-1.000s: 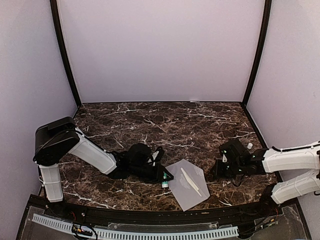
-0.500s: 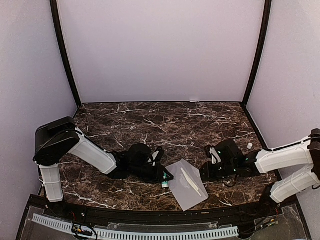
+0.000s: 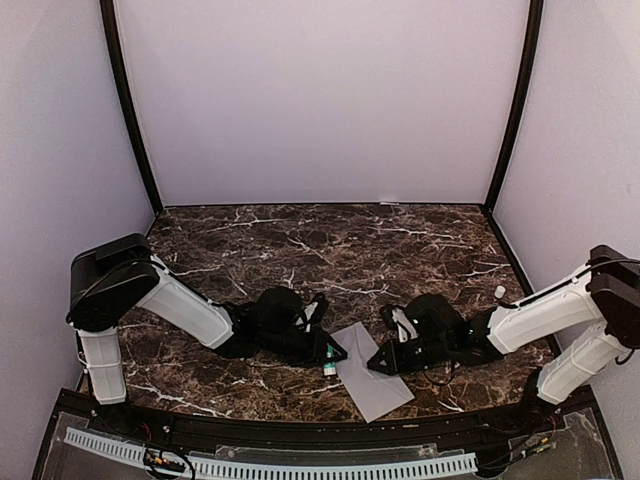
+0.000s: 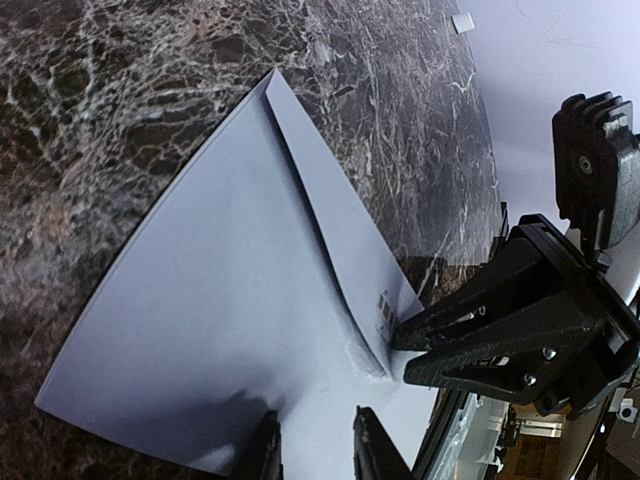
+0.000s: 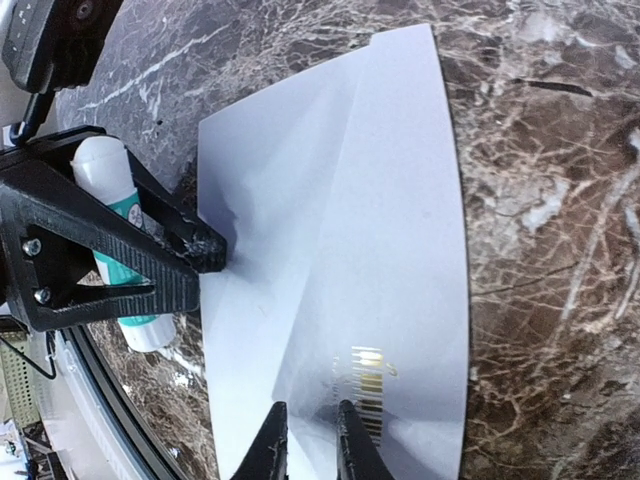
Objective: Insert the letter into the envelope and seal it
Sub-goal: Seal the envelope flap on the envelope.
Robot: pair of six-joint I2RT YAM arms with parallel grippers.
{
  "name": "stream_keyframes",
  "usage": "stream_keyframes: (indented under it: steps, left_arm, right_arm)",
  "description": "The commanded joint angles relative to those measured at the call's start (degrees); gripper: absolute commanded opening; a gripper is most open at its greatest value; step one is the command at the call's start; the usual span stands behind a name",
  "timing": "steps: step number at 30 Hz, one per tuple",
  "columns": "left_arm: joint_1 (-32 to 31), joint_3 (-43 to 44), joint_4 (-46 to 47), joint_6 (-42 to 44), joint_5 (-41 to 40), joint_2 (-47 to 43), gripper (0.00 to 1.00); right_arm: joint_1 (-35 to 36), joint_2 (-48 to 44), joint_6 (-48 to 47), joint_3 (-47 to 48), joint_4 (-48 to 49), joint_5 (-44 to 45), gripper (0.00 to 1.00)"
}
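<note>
The grey envelope point(image 3: 366, 387) lies flat at the front middle of the marble table, with its flap point(image 4: 335, 225) folded over the body. It also shows in the right wrist view point(image 5: 400, 200). The letter is hidden. My right gripper point(image 3: 376, 364) rests on the flap near its tip and barcode point(image 5: 366, 385). Its jaws are almost together on nothing, as the right wrist view point(image 5: 312, 408) shows. My left gripper point(image 3: 338, 353) sits at the envelope's left edge. Its jaws are a narrow gap apart over the paper point(image 4: 315, 420) and hold the glue stick.
A white and teal glue stick point(image 3: 329, 369) is held in the left gripper's jaws and shows in the right wrist view point(image 5: 112, 180). A small white object point(image 3: 499, 291) sits by the right arm. The table's front rail point(image 3: 300, 430) runs just below the envelope.
My right gripper has moved left onto the envelope. The flap, open before, now lies folded over. The pale letter strip that lay on it no longer shows. The left arm has not moved.
</note>
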Motion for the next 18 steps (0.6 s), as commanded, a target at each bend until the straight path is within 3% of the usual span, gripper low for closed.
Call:
stream_keyframes:
  steps: [1,18]
  left_arm:
    - [0.0,-0.3,-3.9,0.7,-0.2,1.1,0.00]
    - [0.0,2.6,-5.5,1.3,0.2,0.3,0.00]
  right_arm:
    - [1.2,1.7,0.9,2.3,2.5,0.2,0.14]
    - [1.5,5.2,6.0,0.4,0.9,2.3,0.03]
